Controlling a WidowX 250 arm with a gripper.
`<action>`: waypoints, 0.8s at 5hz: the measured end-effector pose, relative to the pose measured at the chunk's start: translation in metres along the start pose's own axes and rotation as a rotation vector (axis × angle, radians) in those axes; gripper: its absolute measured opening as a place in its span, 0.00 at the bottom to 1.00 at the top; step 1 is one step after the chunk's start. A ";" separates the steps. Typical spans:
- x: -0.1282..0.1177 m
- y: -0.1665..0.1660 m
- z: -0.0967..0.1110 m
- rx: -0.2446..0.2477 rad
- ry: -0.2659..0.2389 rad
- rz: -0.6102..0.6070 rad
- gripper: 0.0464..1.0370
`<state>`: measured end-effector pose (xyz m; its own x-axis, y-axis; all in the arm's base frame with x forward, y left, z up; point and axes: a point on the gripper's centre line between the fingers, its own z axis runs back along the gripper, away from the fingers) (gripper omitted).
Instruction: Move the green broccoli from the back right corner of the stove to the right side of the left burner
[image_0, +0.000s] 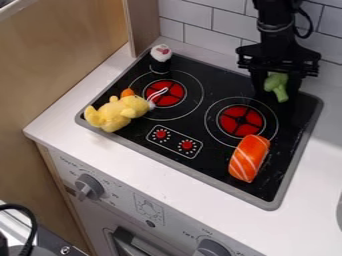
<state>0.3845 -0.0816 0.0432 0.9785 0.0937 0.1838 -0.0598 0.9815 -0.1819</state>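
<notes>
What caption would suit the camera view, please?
Black gripper at a green toy, above a black stovetop bearing a yellow plush, orange toy and white-topped toy.

The black arm (272, 25) has a looping black cable (311, 22), a wide crossbar (277, 59) and a 2-fingered black pincer (276, 95).

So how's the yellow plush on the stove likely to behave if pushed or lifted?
Probably light and squishy: the yellow plush looks fuzzy and stuffed. Its lumpy shape should resist rolling. The white loop at one end might snag.
</notes>
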 end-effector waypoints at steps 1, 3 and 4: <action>-0.008 0.001 0.001 0.000 0.009 -0.028 0.58; -0.037 0.001 0.012 -0.012 0.077 -0.090 0.56; -0.046 0.008 0.025 -0.027 0.098 -0.096 0.56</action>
<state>0.3342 -0.0735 0.0569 0.9941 -0.0187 0.1066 0.0392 0.9802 -0.1941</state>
